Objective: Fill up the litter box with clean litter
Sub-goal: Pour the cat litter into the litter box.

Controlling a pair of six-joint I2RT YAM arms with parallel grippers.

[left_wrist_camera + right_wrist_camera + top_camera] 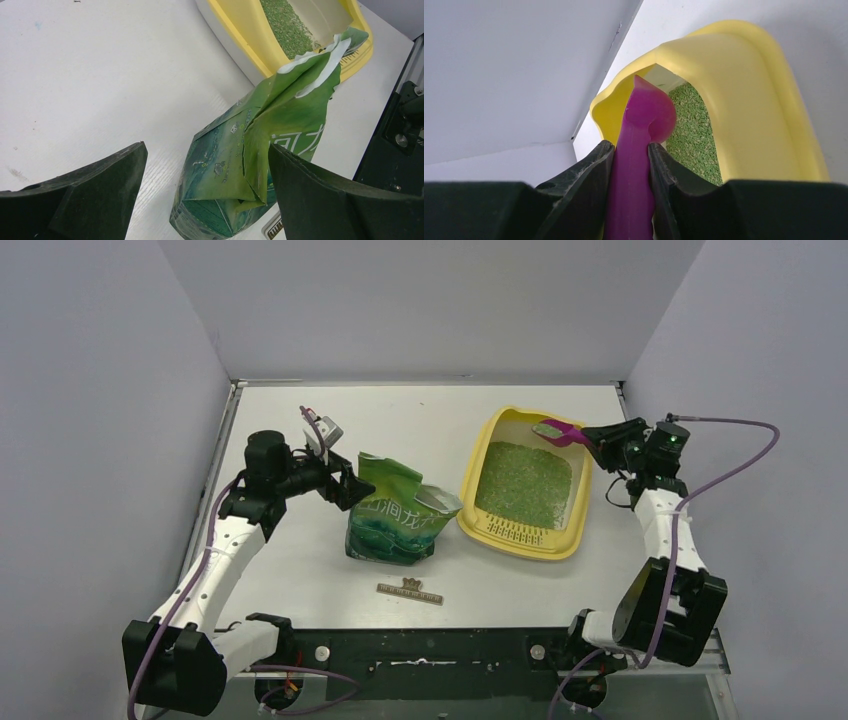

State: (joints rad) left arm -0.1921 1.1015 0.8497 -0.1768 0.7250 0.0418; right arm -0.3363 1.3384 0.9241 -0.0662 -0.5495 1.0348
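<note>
The left arm [213, 565] and right arm [662, 525] share one build: white tubular links between chunky black joint housings. Each carries a purple cable [745, 422]. Their black bases stand at 7 and 5 o'clock in the overhead view, either side of a dark rail [430, 650] with silver bolts [320, 652]. A green light [675, 438] glows on the right wrist. The left end effector [347, 486] and right end effector [598, 436] have matte black, wedge-shaped fingers [95, 187].

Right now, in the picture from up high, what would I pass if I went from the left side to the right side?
left gripper → green bag → litter box → right gripper, which pinches a magenta scoop over the box's far corner.
</note>
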